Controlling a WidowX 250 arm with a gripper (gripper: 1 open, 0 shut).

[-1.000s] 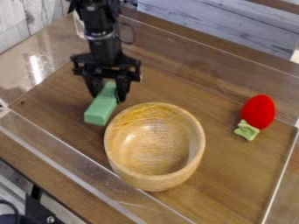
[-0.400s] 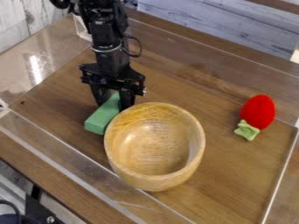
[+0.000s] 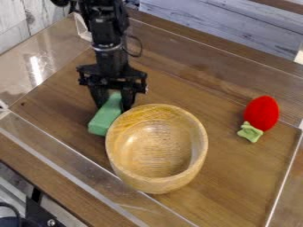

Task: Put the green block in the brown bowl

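Gripper [image 3: 112,96] pointing straight down over the table's left part, black fingers closed on either side of the green block [image 3: 105,116]. Fingertips straddle the bar's upper end; jaws look closed on it. The pads already hold the block's sides.

Single camera view, looking down on the table from the front:

- Green block held between the fingers just off the wooden tabletop [image 3: 225,80], long axis running roughly toward the camera, its near end just beside the outer wall of the brown bowl [image 3: 158,147]. Top end tucked under the gripper, between the fingers.
- Brown bowl sits in the middle-front of the table, upright, nothing inside; grain visible on the inner wall.
- Red rounded object [image 3: 263,113] with a small light-green leafy piece [image 3: 249,133] well apart at the right, not involved.

Progress, as judged: early. Block gripped and being lifted, bowl not yet filled. Approach and lowering appear done; grasp made. Left to do: lift clear of the thick rim, carry a short way toward the camera and right, release over the bowl's hollow.
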